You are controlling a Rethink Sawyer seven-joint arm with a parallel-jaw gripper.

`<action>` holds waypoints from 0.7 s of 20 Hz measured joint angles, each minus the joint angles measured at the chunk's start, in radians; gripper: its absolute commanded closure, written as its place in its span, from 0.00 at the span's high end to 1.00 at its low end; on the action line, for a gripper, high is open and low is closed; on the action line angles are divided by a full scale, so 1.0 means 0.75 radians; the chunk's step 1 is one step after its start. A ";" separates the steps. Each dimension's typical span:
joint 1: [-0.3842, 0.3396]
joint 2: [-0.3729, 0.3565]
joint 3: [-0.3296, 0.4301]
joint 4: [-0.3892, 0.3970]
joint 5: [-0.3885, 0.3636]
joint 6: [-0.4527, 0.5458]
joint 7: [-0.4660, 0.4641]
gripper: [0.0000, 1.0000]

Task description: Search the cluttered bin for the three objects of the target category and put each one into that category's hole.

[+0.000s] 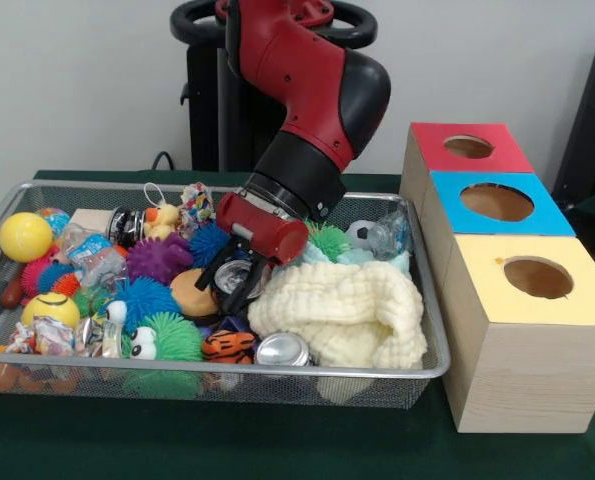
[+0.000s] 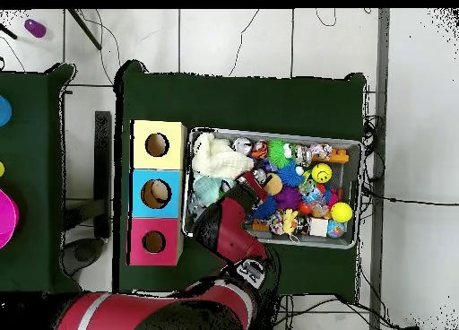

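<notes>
Your pincer [image 1: 235, 285] is down in the bin [image 1: 417, 300], spread around what looks like a silver can [image 1: 233, 274], presumably to lift it. Another can [image 1: 282, 350] lies below the cloth [image 1: 347, 315]; the three boxes' holes [image 1: 537, 277] wait beside the bin.

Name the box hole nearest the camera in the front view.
The yellow-topped box's hole; the blue-topped box's hole sits behind it and the red-topped box's hole farthest back.
</notes>
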 measured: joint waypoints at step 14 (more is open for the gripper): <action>-0.294 -0.216 0.048 -0.160 -0.972 0.811 -0.067 0.00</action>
